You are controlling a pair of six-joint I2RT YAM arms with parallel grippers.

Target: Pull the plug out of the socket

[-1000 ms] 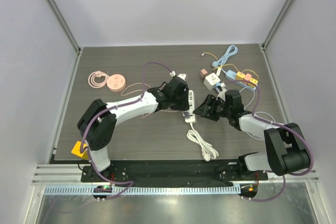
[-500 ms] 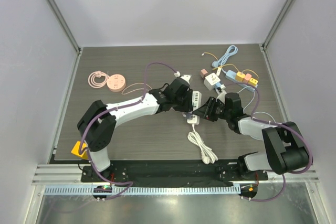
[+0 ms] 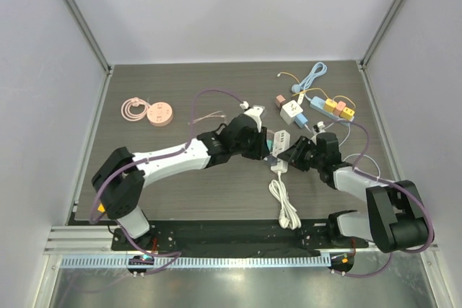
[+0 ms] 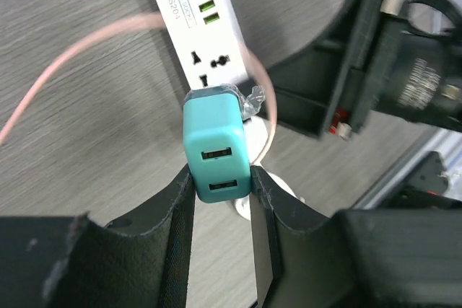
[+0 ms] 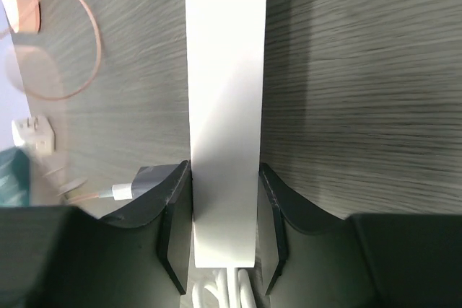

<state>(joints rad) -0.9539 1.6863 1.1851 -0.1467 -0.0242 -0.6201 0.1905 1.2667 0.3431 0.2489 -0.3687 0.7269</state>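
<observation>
The white power strip (image 3: 280, 155) lies near the middle of the dark wood tabletop (image 3: 180, 84), well away from the back and side edges. Bare tabletop opens behind it and to the near left. A cluster of small adapters and cables (image 3: 317, 102) crowds the back right corner, a pink round hub (image 3: 159, 114) sits at the far left, and the strip's white cord (image 3: 284, 203) is bundled just in front of it.

The right claw (image 5: 225, 171) is clamped across the strip's plain end, one finger on each long side. The left claw (image 4: 221, 174) is closed on the plug (image 4: 215, 135), gripping its two side faces.

The plug is a teal block with rounded corners and two USB ports on the face turned to the wrist camera. It stands over the strip (image 4: 202, 19) just past the one socket in view and the row of four green USB ports. Its pins are not in a socket. A thin pink cable (image 4: 72, 55) loops across the tabletop beside it.
</observation>
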